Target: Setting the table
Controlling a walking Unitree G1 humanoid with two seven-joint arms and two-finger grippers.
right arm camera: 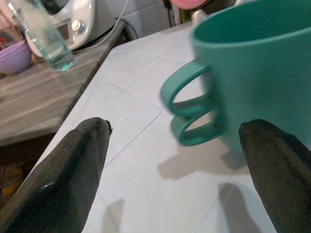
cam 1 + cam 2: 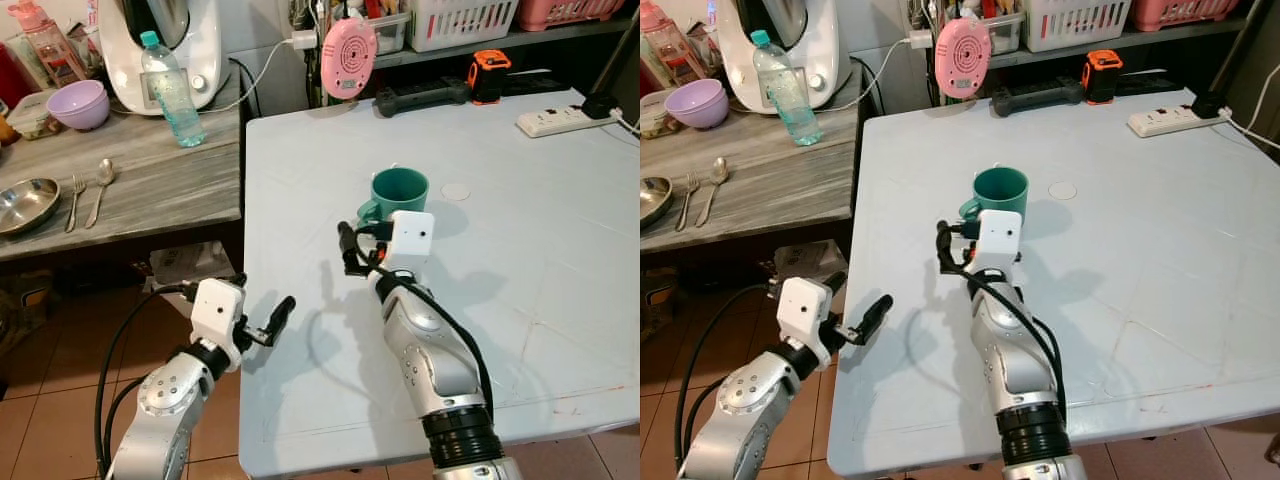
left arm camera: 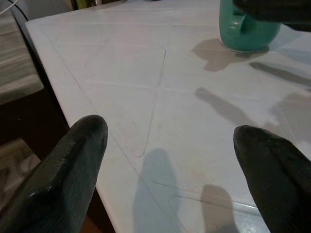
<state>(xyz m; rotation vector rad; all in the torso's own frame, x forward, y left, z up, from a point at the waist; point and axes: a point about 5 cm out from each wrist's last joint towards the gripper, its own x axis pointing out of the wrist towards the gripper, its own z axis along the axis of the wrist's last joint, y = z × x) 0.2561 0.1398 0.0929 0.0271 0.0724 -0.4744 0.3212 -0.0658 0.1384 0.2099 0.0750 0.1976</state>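
1. Surface: white plastic table [image 2: 520,300], matt, with faint moulded square and triangle lines. Left of it sits a lower grey wood-grain counter [image 2: 150,170]; brown tiled floor [image 2: 40,400] below.
2. Landmark and task item: teal plastic mug [image 2: 400,190], round, smooth, upright, mouth up, standing on the white table about mid-width, toward the far half. Its long axis is vertical. The double-loop handle [image 1: 187,109] points toward the table's left edge and the grey counter.
3. Right gripper [image 2: 358,243]: just in front of the mug on the near side, by the handle. Fingers spread wide with the mug body and handle ahead between them in the wrist view; whether they touch it I can't tell.
4. Left gripper [image 2: 272,318]: well left of and nearer than the mug, at the table's left edge. Fingers [image 3: 73,160] spread apart, nothing between them.
5. On the counter, all left of the mug: clear plastic water bottle [image 2: 172,90] with teal cap, lilac round bowl [image 2: 78,104], steel fork [image 2: 74,200] and steel spoon [image 2: 101,185] side by side, shallow steel dish [image 2: 25,203], white kitchen machine [image 2: 165,45].
6. Behind the mug: pink round device [image 2: 349,57], white power strip [image 2: 565,120] at the far right table corner, orange-black tape measure [image 2: 489,75].
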